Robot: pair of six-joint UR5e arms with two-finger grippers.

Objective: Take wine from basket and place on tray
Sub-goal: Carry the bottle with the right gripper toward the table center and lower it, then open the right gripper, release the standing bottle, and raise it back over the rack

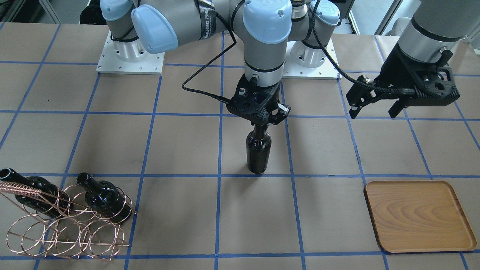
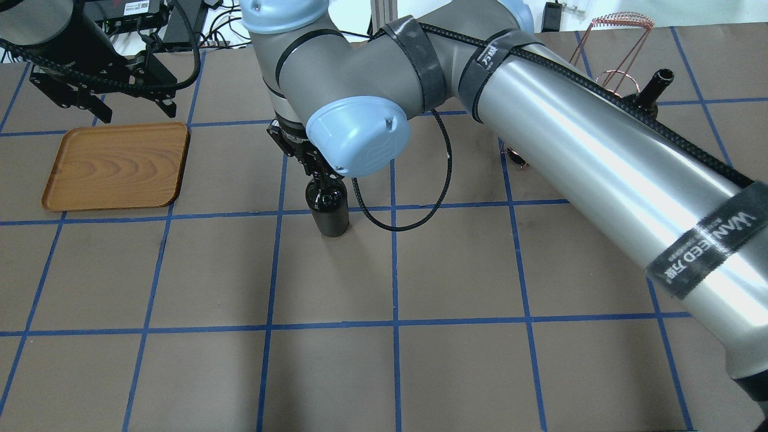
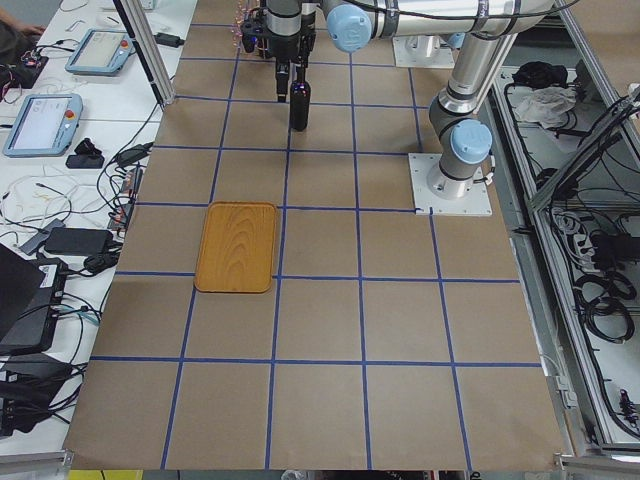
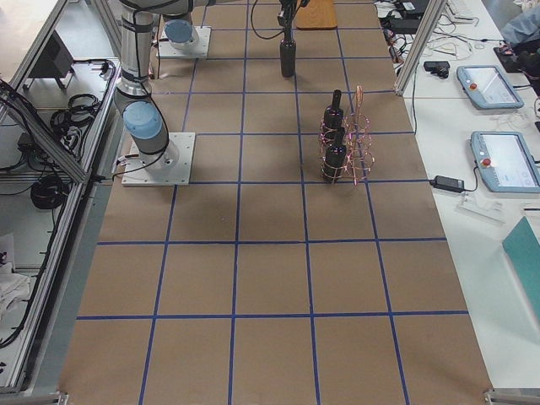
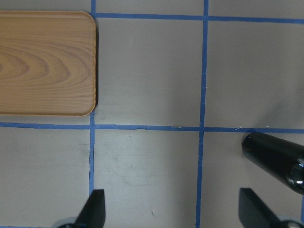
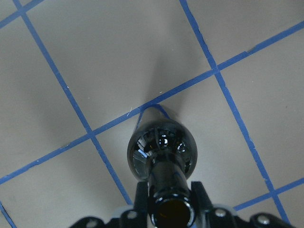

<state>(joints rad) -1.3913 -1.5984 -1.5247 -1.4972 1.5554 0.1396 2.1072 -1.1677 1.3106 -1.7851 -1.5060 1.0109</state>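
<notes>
My right gripper [image 1: 258, 122] is shut on the neck of a near-black wine bottle [image 1: 258, 152], held upright at mid-table with its base at or just above the paper. In the right wrist view the fingers [image 6: 199, 198] clamp the neck above the bottle's shoulder [image 6: 161, 145]. The bottle also shows in the overhead view [image 2: 328, 211]. My left gripper [image 1: 373, 111] is open and empty, hovering behind the wooden tray [image 1: 418, 215]. The left wrist view shows its spread fingertips [image 5: 95, 205], the tray [image 5: 42, 61] and the bottle [image 5: 273, 159]. The copper wire basket [image 1: 67, 228] stands far on my right.
Two more dark bottles [image 1: 107, 198] [image 1: 26, 187] lie in the basket's upper rings. The table is covered in brown paper with a blue tape grid. The arm bases [image 1: 129, 56] stand at the table's robot side. My right arm's long link [image 2: 600, 156] spans the overhead view.
</notes>
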